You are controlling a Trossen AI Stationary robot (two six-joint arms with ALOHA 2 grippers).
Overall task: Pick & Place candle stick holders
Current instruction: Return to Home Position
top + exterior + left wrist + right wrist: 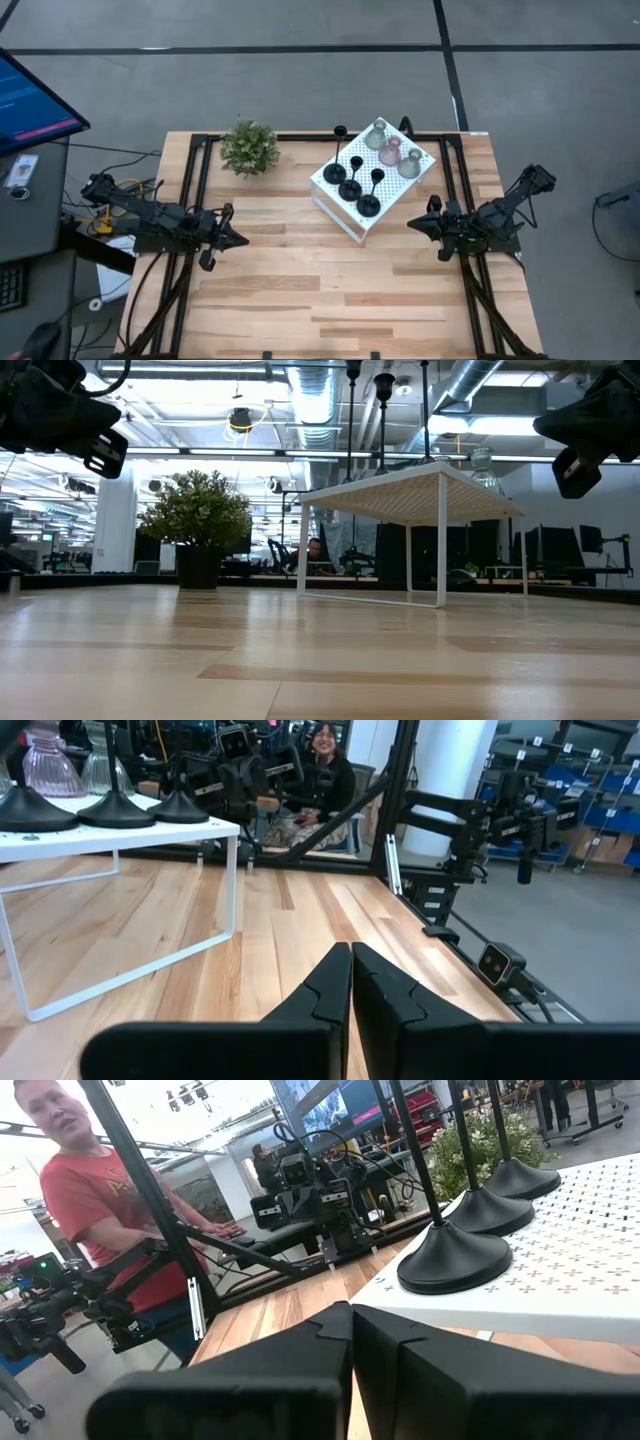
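Note:
Three black candle stick holders (350, 188) with round bases and thin stems stand in a row on top of the white perforated box (340, 215). Three glass holders (391, 150), two greenish-grey and one pink, stand on its far part. My left gripper (243, 240) hovers shut to the left of the box, pointing level toward it. My right gripper (411, 224) hovers shut just right of the box, level with its near right corner. The left wrist view shows the black bases (118, 812) and the pink glass holder (52, 770); the right wrist view shows the black bases (455, 1258).
A green potted plant (249, 147) stands at the table's far left. The box stands on thin white legs (440, 540) with open space beneath it. Bare wood lies across the table's near half. Black frame rails (190, 190) run along both sides. People are in the room beyond the table.

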